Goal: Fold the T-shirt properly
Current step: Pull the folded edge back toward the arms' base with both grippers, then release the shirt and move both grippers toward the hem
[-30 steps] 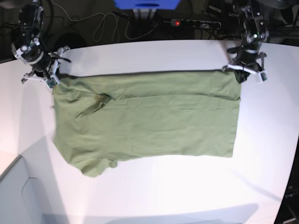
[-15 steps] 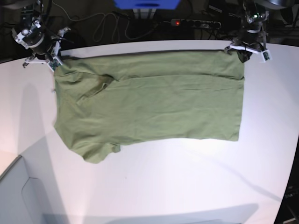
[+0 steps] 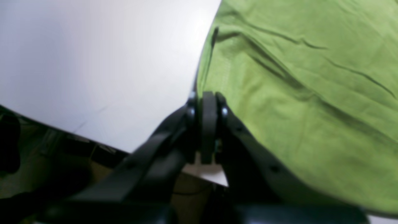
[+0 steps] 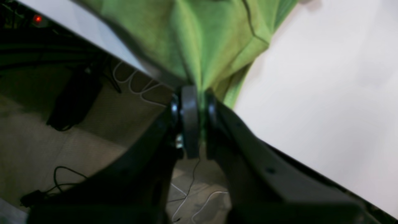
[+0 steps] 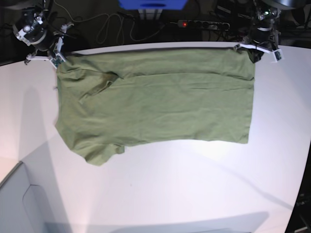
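Observation:
The sage-green T-shirt [image 5: 155,97] lies spread on the white table [image 5: 194,184], its far edge at the table's back edge. My left gripper [image 5: 252,52], at the back right in the base view, is shut on the T-shirt's far right corner; in the left wrist view the gripper [image 3: 207,99] pinches the cloth [image 3: 295,93] at its edge. My right gripper [image 5: 57,57], at the back left, is shut on the far left corner; in the right wrist view the gripper [image 4: 193,93] holds bunched cloth [image 4: 199,40] near the table edge.
A short sleeve [image 5: 99,156] sticks out at the front left of the shirt. A power strip [image 5: 201,23] with a red light and cables [image 5: 104,26] lie on the dark floor behind the table. A grey surface [image 5: 24,204] sits at the front left corner.
Both grippers have pulled the shirt's far edge further back, to the table's back edge. The whole shirt has slid away from the front and lies flatter.

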Tool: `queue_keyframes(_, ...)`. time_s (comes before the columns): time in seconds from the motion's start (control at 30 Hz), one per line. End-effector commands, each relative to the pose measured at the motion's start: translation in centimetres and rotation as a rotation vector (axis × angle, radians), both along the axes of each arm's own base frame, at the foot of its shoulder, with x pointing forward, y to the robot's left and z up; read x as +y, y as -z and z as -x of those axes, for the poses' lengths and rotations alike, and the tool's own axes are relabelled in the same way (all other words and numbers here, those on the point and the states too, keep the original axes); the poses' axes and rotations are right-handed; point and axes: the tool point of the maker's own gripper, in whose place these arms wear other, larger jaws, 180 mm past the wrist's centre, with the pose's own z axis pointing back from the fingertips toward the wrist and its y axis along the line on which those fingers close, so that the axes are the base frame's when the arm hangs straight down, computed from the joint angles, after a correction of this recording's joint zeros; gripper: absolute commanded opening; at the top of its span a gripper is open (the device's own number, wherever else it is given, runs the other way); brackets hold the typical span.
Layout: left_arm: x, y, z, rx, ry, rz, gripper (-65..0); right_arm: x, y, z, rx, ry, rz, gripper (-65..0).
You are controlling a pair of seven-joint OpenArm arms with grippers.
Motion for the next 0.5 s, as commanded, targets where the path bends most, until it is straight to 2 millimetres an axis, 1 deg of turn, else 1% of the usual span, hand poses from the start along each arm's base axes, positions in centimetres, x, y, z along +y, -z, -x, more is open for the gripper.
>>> queue_keyframes(0.0,0.2,-0.5,-0.1,-0.005,0.008,-0.009,-65.0,-0.1,-0.6,-0.3,-0.015,-0.021,0.002,-64.1)
queue_keyframes(0.07,0.5,-0.3,0.3,0.027,0.001,-0.004,-65.0,-0.1,-0.6,-0.2,-0.014,-0.020,0.001,-59.4)
queue_keyframes(0.13,1.4,-0.6,0.7,0.032,-0.029,-0.013,-65.0,-0.5,-0.7,-0.2,-0.018,-0.006,0.009,-50.4)
queue_keyframes(0.2,1.5,-1.2,0.6,0.016,-0.043,-0.020,-64.7,-1.3,-1.0,-0.3,-0.027,0.016,0.021,-39.9)
queue_keyframes(0.27,1.9,-2.1,0.4,-0.004,-0.051,-0.036,-56.6,-1.8,-1.2,-0.3,-0.033,0.031,0.027,-30.5)
queue_keyframes(0.3,2.2,-2.6,0.3,-0.015,-0.055,-0.047,-50.3,-2.0,-1.4,-0.5,-0.042,0.035,0.032,-26.1)
queue_keyframes(0.33,2.3,-3.0,0.1,-0.026,-0.054,-0.055,-45.8,-2.2,-1.7,-0.6,-0.050,0.038,0.037,-23.3)
queue_keyframes(0.4,2.3,-3.7,-0.2,-0.042,-0.048,-0.064,-37.2,-2.4,-2.4,-1.1,-0.073,0.037,0.047,-19.9)
queue_keyframes(0.47,2.2,-4.1,-0.5,-0.052,-0.042,-0.070,-29.8,-2.4,-3.2,-1.6,-0.101,0.032,0.057,-19.6)
